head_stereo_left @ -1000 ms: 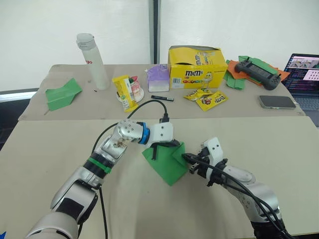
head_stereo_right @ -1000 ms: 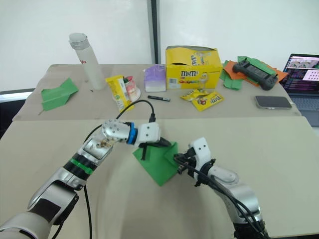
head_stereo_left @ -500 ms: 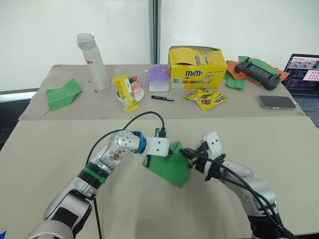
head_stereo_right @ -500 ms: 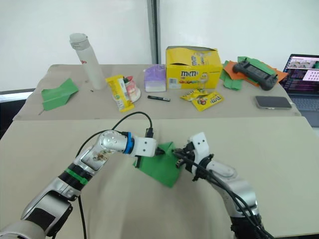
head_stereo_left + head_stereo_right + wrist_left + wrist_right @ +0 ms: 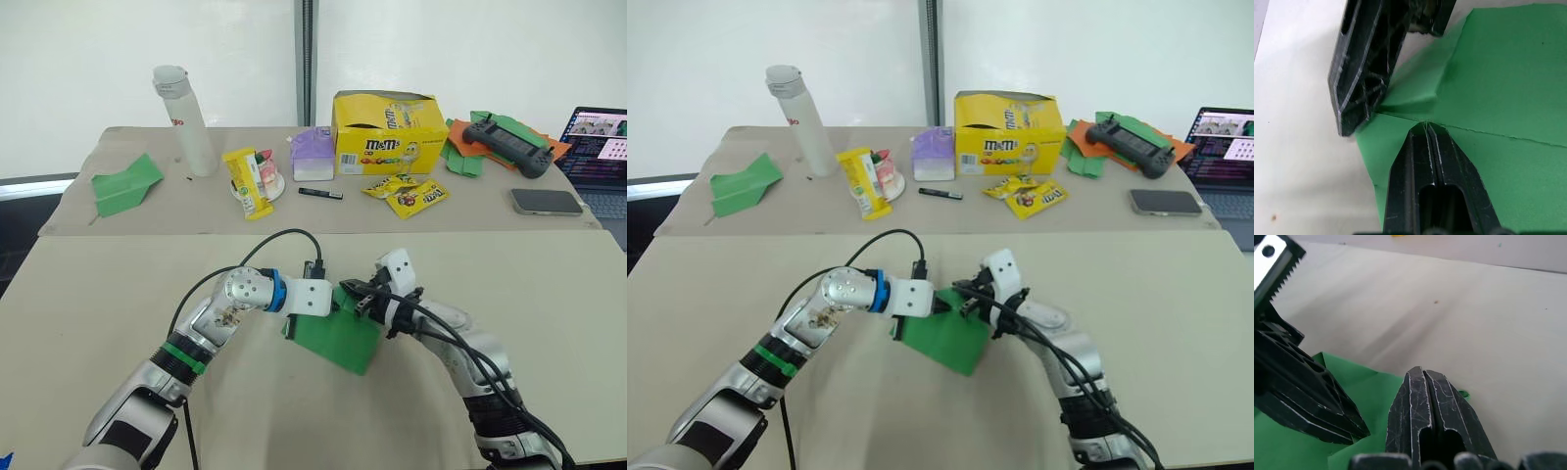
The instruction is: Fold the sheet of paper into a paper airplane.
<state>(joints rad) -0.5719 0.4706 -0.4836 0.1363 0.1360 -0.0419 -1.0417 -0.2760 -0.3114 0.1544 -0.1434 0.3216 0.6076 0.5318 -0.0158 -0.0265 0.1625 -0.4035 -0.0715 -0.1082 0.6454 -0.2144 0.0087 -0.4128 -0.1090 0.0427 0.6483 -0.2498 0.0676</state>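
Left pincer (image 5: 1426,128) pressed together on the sheet of paper (image 5: 1508,98); right pincer (image 5: 1422,374) likewise pressed together

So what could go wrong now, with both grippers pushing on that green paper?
Both grippers, left and right, are shut and nearly touching over one corner of the sheet of paper; they could bump each other. The rest of the sheet lies loose, so it may slide on the table and crease crookedly.
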